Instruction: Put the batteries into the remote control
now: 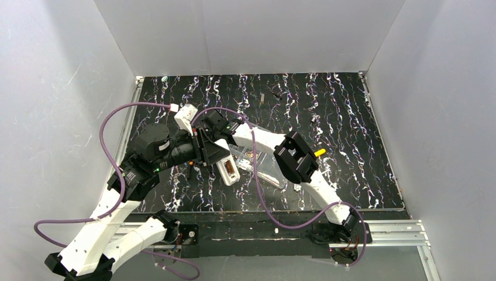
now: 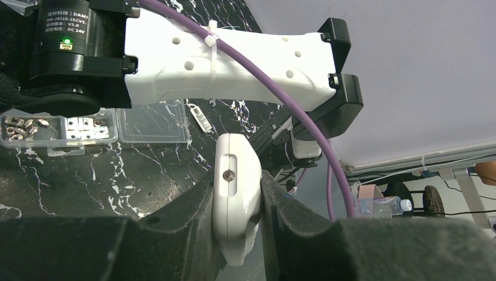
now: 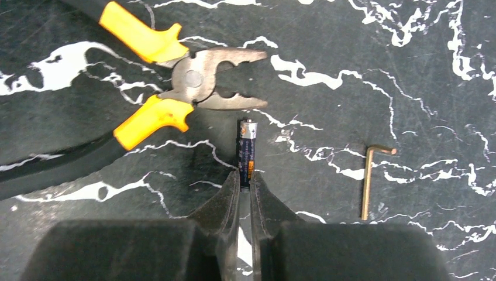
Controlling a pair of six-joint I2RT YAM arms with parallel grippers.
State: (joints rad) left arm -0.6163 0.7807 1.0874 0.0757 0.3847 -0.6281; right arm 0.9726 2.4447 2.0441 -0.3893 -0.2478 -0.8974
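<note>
A purple cable (image 2: 330,175) is zip-tied across the white arm shell (image 2: 234,58), beside which a black, green-lit motor housing (image 2: 64,52) is seen.

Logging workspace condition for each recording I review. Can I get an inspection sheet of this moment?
Surface: black mat with white veining; no spills seen.
Job's things: white remote control and one battery, each in a gripper.
Clutter: yellow-handled pliers, hex key, clear organiser box holding small metal parts.
Grippers: left gripper shut on the remote control; right gripper shut on one end of the battery.
Cables: purple cable zip-tied along the right arm; loops hang beside the left arm.
Surroundings: plain white walls on three sides.
</note>
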